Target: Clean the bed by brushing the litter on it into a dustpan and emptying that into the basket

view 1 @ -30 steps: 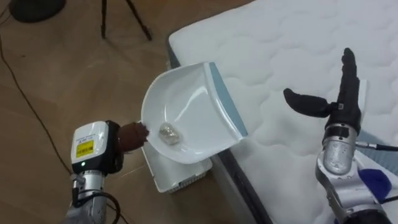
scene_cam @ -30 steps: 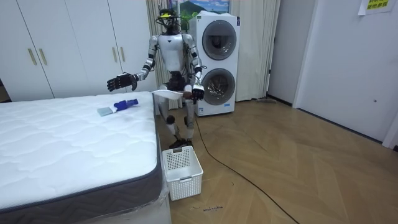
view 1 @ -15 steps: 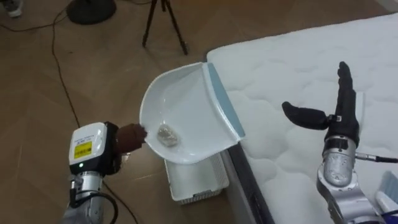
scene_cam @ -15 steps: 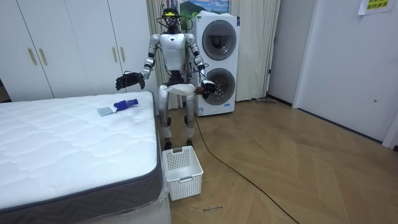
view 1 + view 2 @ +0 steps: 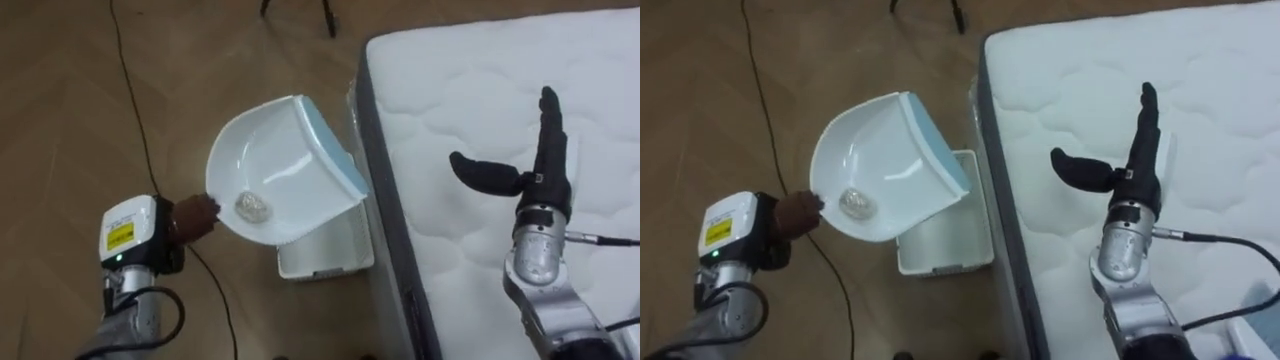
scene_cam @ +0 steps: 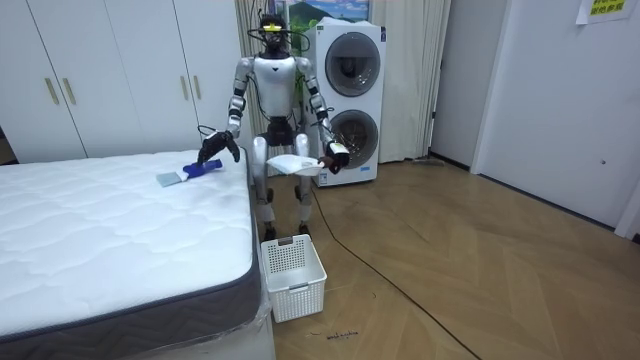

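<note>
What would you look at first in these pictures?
The big white dustpan in the robot's left hand, held up over the floor with a little crumpled scrap in it. Just past it a white basket stands on the floor beside the bed, and the right hand hangs open above the bed.

One dustpan held one crumpled wad. There was one white basket, one mattress, one blue brush and two stacked laundry machines.

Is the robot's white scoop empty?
No, a small crumpled scrap lies inside the dustpan that the left hand holds.
</note>
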